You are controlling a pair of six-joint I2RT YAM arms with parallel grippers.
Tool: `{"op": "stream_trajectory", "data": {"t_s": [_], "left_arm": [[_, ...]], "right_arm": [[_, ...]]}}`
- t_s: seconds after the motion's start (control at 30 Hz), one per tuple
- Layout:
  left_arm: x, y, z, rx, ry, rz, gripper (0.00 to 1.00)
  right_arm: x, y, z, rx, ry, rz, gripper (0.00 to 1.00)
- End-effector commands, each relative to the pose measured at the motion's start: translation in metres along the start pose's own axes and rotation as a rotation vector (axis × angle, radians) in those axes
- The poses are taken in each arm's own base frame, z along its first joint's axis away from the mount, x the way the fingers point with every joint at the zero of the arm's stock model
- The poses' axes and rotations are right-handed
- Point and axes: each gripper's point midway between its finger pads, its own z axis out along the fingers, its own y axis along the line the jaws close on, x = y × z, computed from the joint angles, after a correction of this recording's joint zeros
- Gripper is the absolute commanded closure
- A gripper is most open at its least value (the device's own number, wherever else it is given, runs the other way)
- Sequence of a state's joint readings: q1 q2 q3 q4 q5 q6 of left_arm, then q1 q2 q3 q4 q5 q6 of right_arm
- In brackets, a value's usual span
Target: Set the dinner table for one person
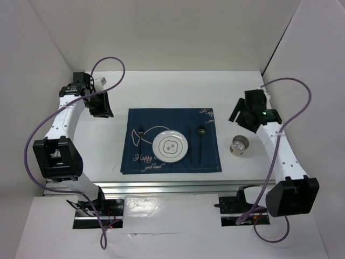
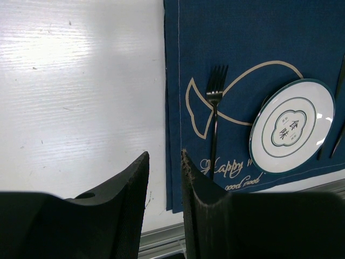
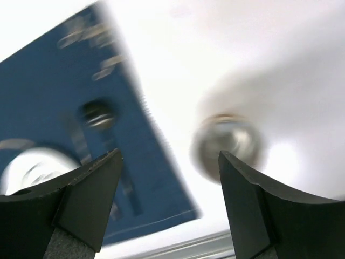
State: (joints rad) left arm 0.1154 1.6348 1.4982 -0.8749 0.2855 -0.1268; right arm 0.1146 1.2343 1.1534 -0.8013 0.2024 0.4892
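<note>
A white dinner table (image 1: 161,89), its silver rail (image 1: 172,186) along the near edge, carries a navy placemat (image 1: 161,121) at its centre, between two robot arms. On the placemat sit a small white plate (image 1: 170,145) in the middle, a dark fork (image 1: 140,136) on its left part and a dark spoon (image 1: 200,131) on its right part. A slim dark utensil (image 1: 190,141) lies between plate and spoon; whether it is a knife cannot be told. A shiny metal cup (image 1: 240,145) stands upright on the bare tabletop just off the placemat's right edge. The left gripper (image 2: 164,159) hangs above the table beyond the placemat's left edge, near its far corner, jaws only a narrow gap apart with nothing between them. The right gripper (image 3: 170,162) hovers past the placemat's far right corner, above and behind the cup, jaws spread wide and empty; its wrist view is blurred.
</note>
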Motion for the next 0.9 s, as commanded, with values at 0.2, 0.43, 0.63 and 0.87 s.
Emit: {"op": "stream_trajectory", "data": {"t_s": [0.2, 0.43, 0.63, 0.87], "left_arm": [[-0.003, -0.001, -0.004, 0.010, -0.012, 0.023, 0.64], [-0.004, -0.002, -0.007, 0.011, -0.020, 0.025, 0.64], [-0.005, -0.003, -0.010, 0.011, -0.029, 0.028, 0.64], [-0.007, -0.004, -0.009, 0.020, -0.029, 0.029, 0.64]], "right_arm": [[-0.001, -0.093, 0.006, 0.226, -0.004, 0.010, 0.36], [0.032, -0.100, 0.049, 0.244, 0.116, -0.007, 0.46], [0.042, -0.102, 0.059, 0.256, 0.179, -0.025, 0.46], [0.065, -0.096, 0.092, 0.213, 0.328, -0.008, 0.62]]}}
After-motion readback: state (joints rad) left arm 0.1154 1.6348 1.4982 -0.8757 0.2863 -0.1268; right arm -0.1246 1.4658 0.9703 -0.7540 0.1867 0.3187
